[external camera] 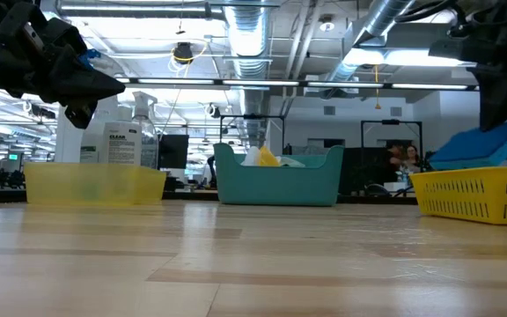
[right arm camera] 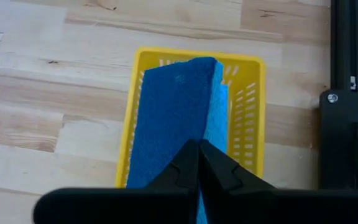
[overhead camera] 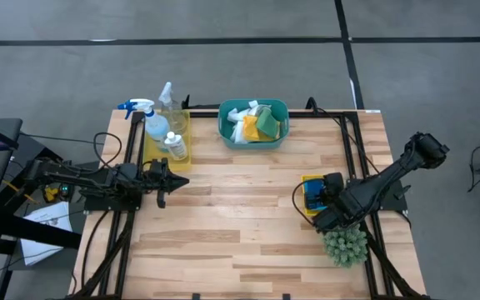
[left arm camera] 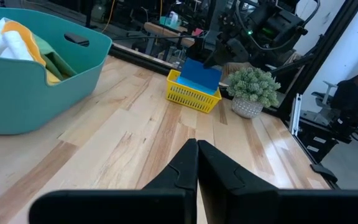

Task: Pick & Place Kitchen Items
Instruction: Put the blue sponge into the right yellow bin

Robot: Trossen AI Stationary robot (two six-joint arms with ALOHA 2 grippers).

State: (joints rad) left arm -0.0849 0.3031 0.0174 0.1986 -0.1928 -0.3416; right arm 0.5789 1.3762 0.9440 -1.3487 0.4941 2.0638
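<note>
1. Left of centre in the high view you see the left gripper (overhead camera: 167, 180), its fingers pressed together with nothing between them, hanging above bare wood just below the yellow tray (overhead camera: 150, 155).
2. That tray sits left of centre in the upper half of the frame. In it stand the blue-trigger clear spray bottle (overhead camera: 152, 123), the white-trigger clear spray bottle (overhead camera: 170, 102) and the small labelled white bottle (overhead camera: 175, 146).
3. Move to the top centre and you find the teal basin (overhead camera: 226, 126). It holds the white cloth (overhead camera: 239, 116), the yellow cloth (overhead camera: 247, 128) and the green cloth (overhead camera: 267, 123), bunched together.
4. At centre right, a small yellow basket (overhead camera: 305, 180) sits on the table with the dark-blue sponge (right arm camera: 178, 106) propped upright in it and the light-blue sponge (right arm camera: 219, 114) touching its side.
5. The right gripper (right arm camera: 199, 144) hovers directly over that basket, fingers closed and empty, tips just above the dark-blue sponge.
6. In the lower right of the frame, just below the basket, you see the spiky green plant (overhead camera: 345, 245) in its pot.
</note>
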